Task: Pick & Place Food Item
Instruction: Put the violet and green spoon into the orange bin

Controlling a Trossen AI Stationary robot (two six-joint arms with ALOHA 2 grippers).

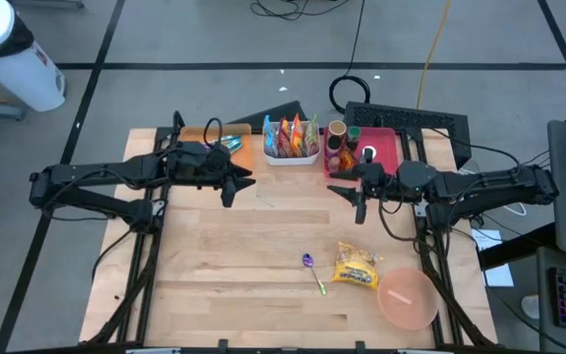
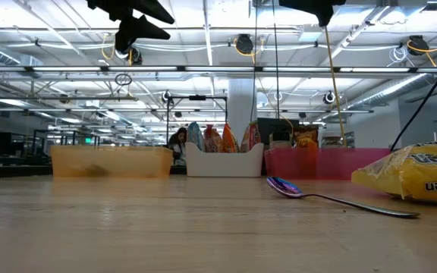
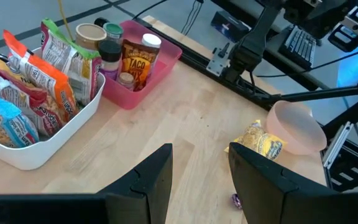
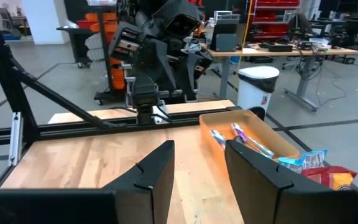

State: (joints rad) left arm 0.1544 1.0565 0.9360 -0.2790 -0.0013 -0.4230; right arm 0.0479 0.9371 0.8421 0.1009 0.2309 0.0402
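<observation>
Both arms hang above the table, the left gripper (image 3: 199, 180) and right gripper (image 4: 197, 174) each parted and holding nothing. A yellow packet (image 1: 356, 265) lies between a spoon (image 1: 313, 272) and a pink bowl (image 1: 407, 299)

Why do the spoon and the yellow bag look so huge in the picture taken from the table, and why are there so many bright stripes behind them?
In the low view the spoon and yellow bag sit close to the camera, so they loom large; the stripes are ceiling lights in the room behind. In the high view both look small.
</observation>
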